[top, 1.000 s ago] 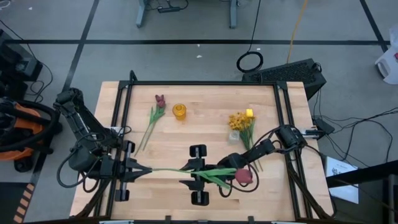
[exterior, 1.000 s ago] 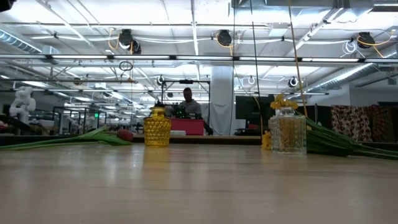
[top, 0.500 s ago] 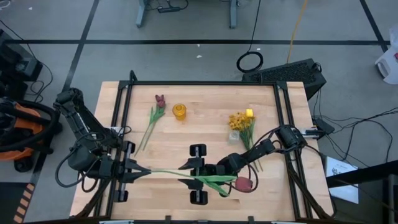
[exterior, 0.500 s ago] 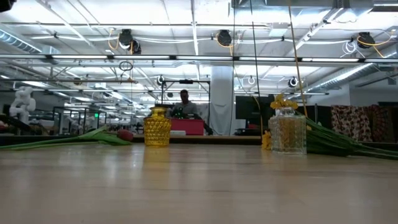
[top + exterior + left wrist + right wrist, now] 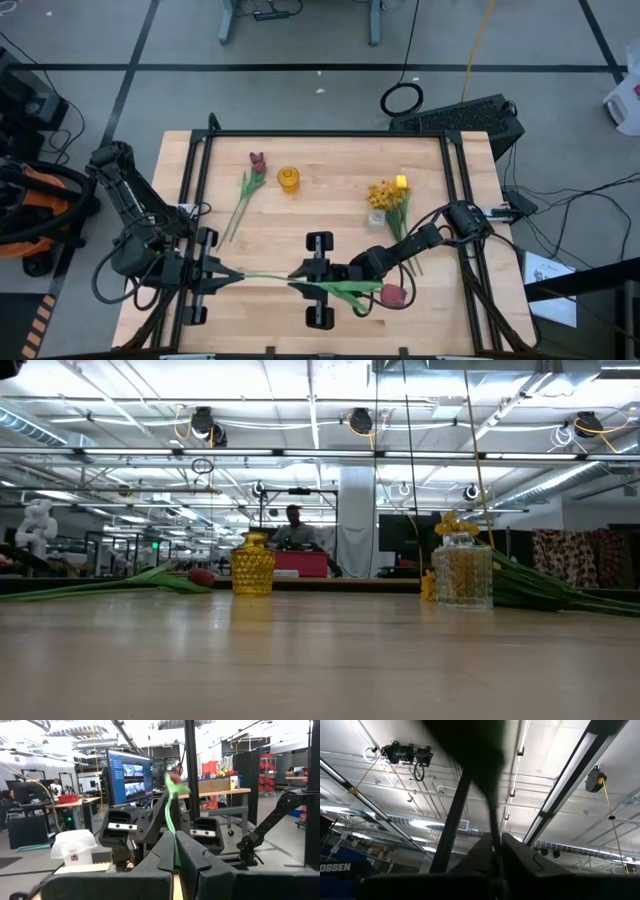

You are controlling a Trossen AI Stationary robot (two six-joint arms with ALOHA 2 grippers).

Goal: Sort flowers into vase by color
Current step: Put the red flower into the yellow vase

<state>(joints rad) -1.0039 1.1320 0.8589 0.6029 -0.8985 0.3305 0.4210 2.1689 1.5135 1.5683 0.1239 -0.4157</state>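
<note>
High view gives you both grippers near the table's front edge — left gripper and right gripper each clamped on the dark-red tulip's stem, fingertip contact hard to make out.

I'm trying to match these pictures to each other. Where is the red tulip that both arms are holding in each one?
High view: held tulip, near table edge, right of centre; stem runs left to the left gripper.
Low view: not in it.
Left wrist view: green stem between the gripper's fingers, bloom far end.
Right wrist view: dark blurred stem only.
Shared landmark: the right gripper on the stem.
</note>
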